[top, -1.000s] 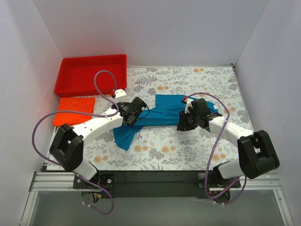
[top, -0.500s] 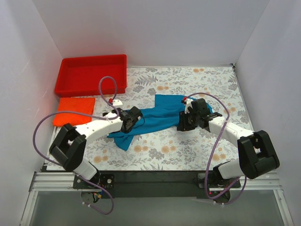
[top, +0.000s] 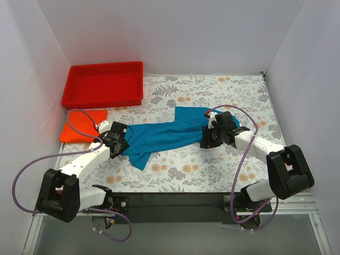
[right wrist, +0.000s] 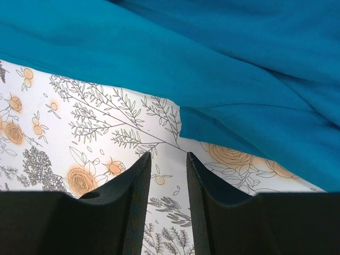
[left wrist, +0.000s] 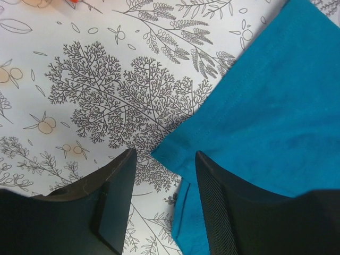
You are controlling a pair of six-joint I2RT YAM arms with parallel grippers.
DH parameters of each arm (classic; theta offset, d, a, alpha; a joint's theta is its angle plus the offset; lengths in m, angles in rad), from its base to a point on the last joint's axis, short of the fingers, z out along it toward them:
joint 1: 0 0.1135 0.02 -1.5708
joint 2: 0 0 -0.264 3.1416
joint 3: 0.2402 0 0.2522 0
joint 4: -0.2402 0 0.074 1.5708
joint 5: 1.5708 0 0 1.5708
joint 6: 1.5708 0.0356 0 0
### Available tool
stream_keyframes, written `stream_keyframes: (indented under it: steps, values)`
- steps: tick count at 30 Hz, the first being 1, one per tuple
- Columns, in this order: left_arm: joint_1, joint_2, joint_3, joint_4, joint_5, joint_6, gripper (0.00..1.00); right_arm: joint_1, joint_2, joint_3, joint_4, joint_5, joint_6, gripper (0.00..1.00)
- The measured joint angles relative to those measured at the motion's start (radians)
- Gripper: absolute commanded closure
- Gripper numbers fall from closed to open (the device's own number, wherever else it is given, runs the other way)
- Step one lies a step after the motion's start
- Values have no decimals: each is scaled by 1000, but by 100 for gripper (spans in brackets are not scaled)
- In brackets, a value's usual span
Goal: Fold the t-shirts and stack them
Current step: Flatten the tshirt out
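Observation:
The teal-blue t-shirt [top: 170, 133] lies stretched out in a long crumpled band across the middle of the table. My left gripper [top: 122, 143] is at its left end. In the left wrist view my left gripper [left wrist: 164, 155] is open, with a hemmed corner of the teal shirt [left wrist: 255, 106] lying between the fingers, not pinched. My right gripper [top: 206, 142] is at the shirt's right part. In the right wrist view my right gripper [right wrist: 167, 155] is open a little and empty, just short of the teal shirt's edge [right wrist: 223, 90]. The orange-red t-shirt [top: 79, 129] lies folded at the left edge.
A red plastic tray [top: 103, 99] stands at the back left, behind the orange-red shirt. The left arm's purple cable [top: 79, 114] loops over the orange-red shirt. White walls close in the table on the left, right and back.
My left gripper has moved left and nearer the front edge, and the teal shirt's left end has been drawn out leftward. The right gripper has stayed in place.

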Motion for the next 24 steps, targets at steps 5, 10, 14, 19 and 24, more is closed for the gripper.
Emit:
stream_keyframes:
  steps: [5,10,14,19,24]
  values:
    - [60,0,-19,50,89,-31,55,0,-1,0,0,0,-3,60]
    - [65,2,-31,69,126,-48,56,0,-3,0,0,0,-7,60]
    - [65,4,-32,48,132,-63,56,0,-9,-1,0,0,-13,60]
    - [65,-27,-32,-12,114,-77,57,0,-30,-2,0,1,-22,60]
    - [66,-46,-31,-30,107,-80,57,0,-31,-2,0,0,-26,60]
